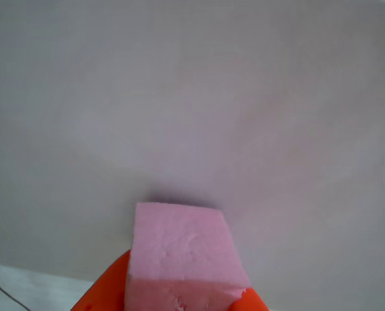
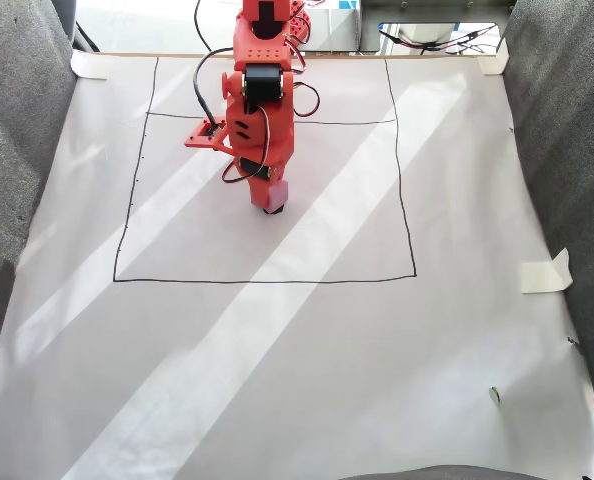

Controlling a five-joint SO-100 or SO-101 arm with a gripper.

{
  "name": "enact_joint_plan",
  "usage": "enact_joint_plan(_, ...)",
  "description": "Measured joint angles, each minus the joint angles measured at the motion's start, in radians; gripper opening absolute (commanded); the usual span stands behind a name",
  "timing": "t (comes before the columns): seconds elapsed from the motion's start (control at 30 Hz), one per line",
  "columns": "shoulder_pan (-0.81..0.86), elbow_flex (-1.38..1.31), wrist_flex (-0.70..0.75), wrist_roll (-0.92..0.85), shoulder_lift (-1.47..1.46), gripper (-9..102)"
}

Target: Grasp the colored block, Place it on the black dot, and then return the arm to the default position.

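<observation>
In the other view, the two bright orange pointed plastic gripper fingers (image 1: 179, 299) rise from the bottom edge, closed on the small pale pink foam cube (image 1: 179, 249), whose pitted faces stand wider than the tips; beyond it lies plain pale surface, a dark shadow just past the cube. In the fixed view, the wide white paper sheet (image 2: 307, 380) lies bare in front, crossed by light bands. Farther back, a thin black drawn square (image 2: 267, 280) encloses the orange arm (image 2: 257, 110), which holds the cube (image 2: 275, 191) low over the paper, well inside the lines. Grey upholstery (image 2: 17, 120) flanks both sides. No legible writing.
</observation>
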Motion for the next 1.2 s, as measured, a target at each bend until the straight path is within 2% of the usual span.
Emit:
enact_joint_plan(0.23, 0.000, -0.002, 0.003, 0.000, 0.000, 0)
enact_joint_plan(0.6, 0.000, -0.002, 0.014, 0.000, 0.000, 18)
enact_joint_plan(1.2, 0.000, -0.002, 0.032, -0.012, 0.002, 32)
